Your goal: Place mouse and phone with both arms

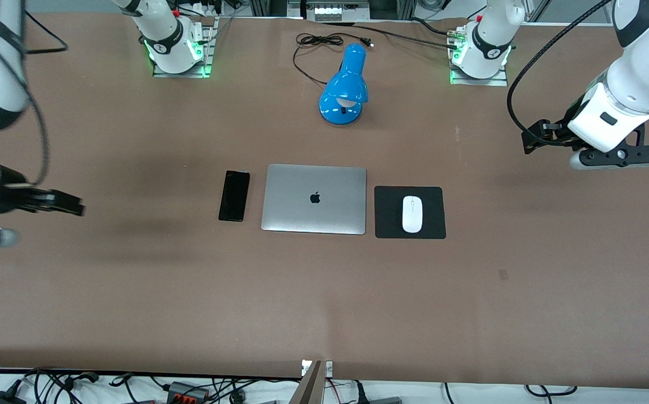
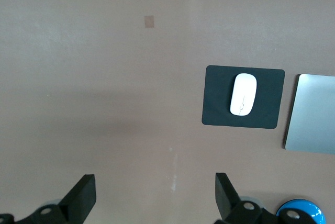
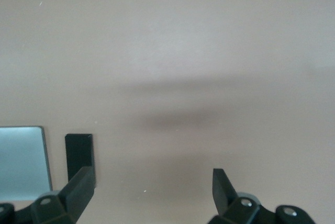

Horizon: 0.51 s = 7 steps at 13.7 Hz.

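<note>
Wide brown bench [image 1: 324, 303], both arms hanging high and well out toward its two ends. Closed silver laptop [image 1: 314, 198] dead centre, blue desk lamp [image 1: 346, 90] farther from the front camera, cord trailing off toward the bases. Black mouse pad [image 1: 431, 224] just beside the laptop toward the left arm's end, white mouse [image 1: 412, 214] resting on it. Phone [image 1: 234, 196] flat on the bench beside the laptop toward the right arm's end — apart from it, not touching.

Left hand [image 2: 154, 195] over bare bench, fingers [image 2: 82, 195] spread wide, nothing between them. Right hand [image 3: 152, 190] likewise released and empty, hovering over bare bench with the phone peeking past one fingertip.

Looks like the closing stage, or a wait — both items laid out neatly, nothing gripped. Next move, at a guess: either pull away and finish, or, if placement remains, reach back in over each item.

Right arm blurred and cut off at the frame edge in the front view; left arm's upper links cropped too.
</note>
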Tool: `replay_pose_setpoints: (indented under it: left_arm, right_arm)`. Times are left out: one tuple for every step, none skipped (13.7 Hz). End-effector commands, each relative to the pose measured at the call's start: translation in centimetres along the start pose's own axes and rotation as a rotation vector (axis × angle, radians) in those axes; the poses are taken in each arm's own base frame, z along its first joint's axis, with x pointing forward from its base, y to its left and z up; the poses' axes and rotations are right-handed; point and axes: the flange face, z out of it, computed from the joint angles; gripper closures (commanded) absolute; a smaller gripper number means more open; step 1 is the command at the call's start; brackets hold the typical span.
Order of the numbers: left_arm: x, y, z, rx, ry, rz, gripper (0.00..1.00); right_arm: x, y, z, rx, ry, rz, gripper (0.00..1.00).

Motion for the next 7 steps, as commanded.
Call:
replay_pose_setpoints:
  left_arm:
    - [0.3,0.0,-0.6,-0.019,-0.004,0.019,0.0]
    - [0.3,-0.1,-0.6,-0.022,-0.005,0.016,0.0]
    - [0.3,-0.1,-0.5,-0.023,-0.007,0.016,0.0]
    - [0.3,-0.1,-0.5,-0.022,-0.006,0.018,0.0]
    - [0.3,-0.1,-0.5,-0.023,-0.007,0.018,0.0]
    - [0.3,-0.1,-0.5,-0.023,-0.007,0.018,0.0]
    - [0.3,-0.1,-0.5,-0.023,-0.007,0.018,0.0]
  right_arm:
    - [-1.1,1.4,-2.6,-0.006,0.075,-0.078,0.0]
    - [-1.7,2.0,-3.4,-0.008,0.103,-0.099,0.0]
    - [-2.2,2.4,-3.6,-0.01,0.098,-0.098,0.0]
    - [-2.8,2.5,-3.8,-0.011,0.092,-0.096,0.0]
    - [-3.9,2.6,-3.5,-0.009,0.086,-0.089,0.0]
    - [-5.0,2.8,-3.4,-0.006,0.087,-0.082,0.0]
    - [-6.2,3.0,-3.0,-0.002,0.089,-0.079,0.0]
